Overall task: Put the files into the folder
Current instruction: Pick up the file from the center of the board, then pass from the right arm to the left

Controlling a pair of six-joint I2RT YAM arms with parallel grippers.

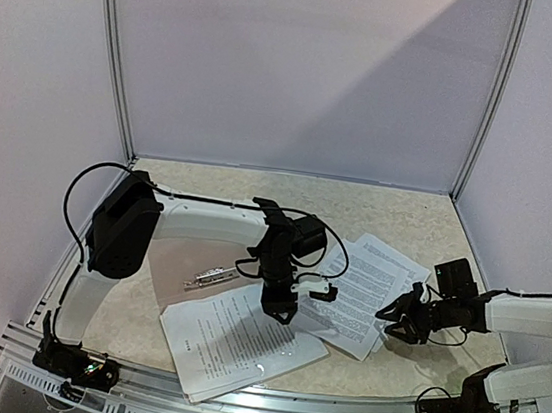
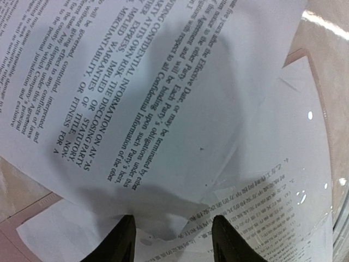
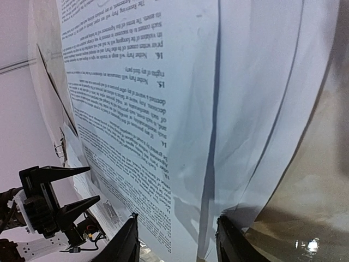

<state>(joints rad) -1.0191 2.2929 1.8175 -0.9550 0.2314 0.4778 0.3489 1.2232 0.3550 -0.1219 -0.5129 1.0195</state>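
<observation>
Near files point(image 1: 239, 345) overlap the folder point(image 1: 181, 260); other files point(image 1: 366, 290) lie right.

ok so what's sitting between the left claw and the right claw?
A fanned stack of printed sheets, lying between left claw and right claw; the top view shows it.

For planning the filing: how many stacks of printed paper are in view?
2. One paper stack lies at front centre, under the left gripper; the other right of it, by the right gripper. Others may be hidden.
</observation>
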